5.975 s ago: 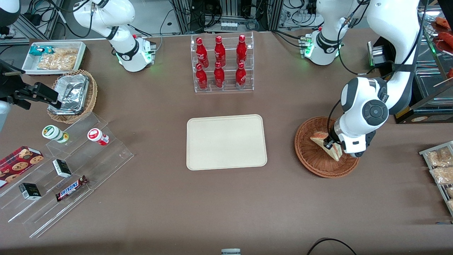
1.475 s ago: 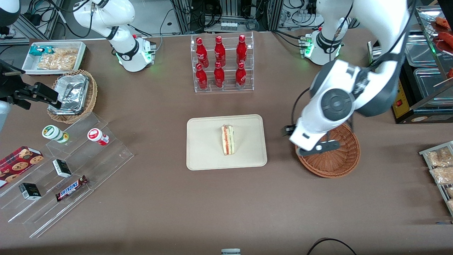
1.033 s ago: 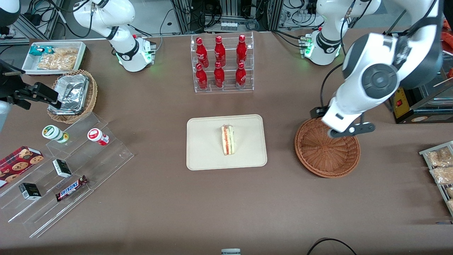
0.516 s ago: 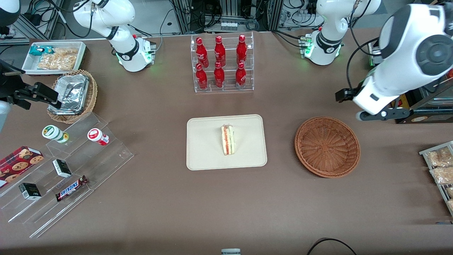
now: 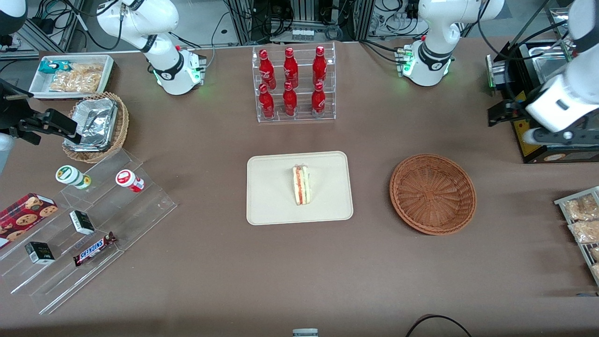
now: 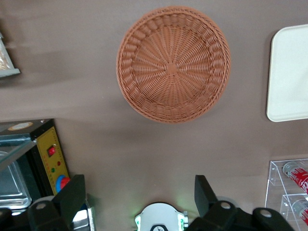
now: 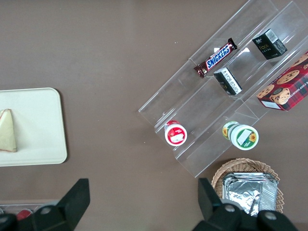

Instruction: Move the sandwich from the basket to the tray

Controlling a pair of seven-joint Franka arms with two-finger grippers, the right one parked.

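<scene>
You have the sandwich [image 5: 301, 184] standing on its edge mid-tray [image 5: 271, 206], so delivery looks done; the basket [image 5: 433, 194] sits empty; your gripper [image 6: 139, 197] hangs high near the working arm's table end, jaws spread wide, holding nothing.

A: Mid table, farthest from cam?
B: Clear rack [image 5: 295, 117], 6 red bottles [image 5: 290, 68], 2 rows.
A: Parked arm's end?
B: White bin [image 5: 35, 84] w/ snack pkts [image 5: 77, 77]. Nearer cam: tan basket [image 5: 122, 126] w/ foil containers [image 5: 96, 122], then clear steps [image 5: 140, 210] w/ 2 cups [image 5: 72, 177], 2 sm. boxes [image 5: 82, 222], Snickers [image 5: 95, 248]. Cookie box [image 5: 25, 216] beside.
A: Working arm's end?
B: Bagged snacks [image 5: 581, 220], table edge.
</scene>
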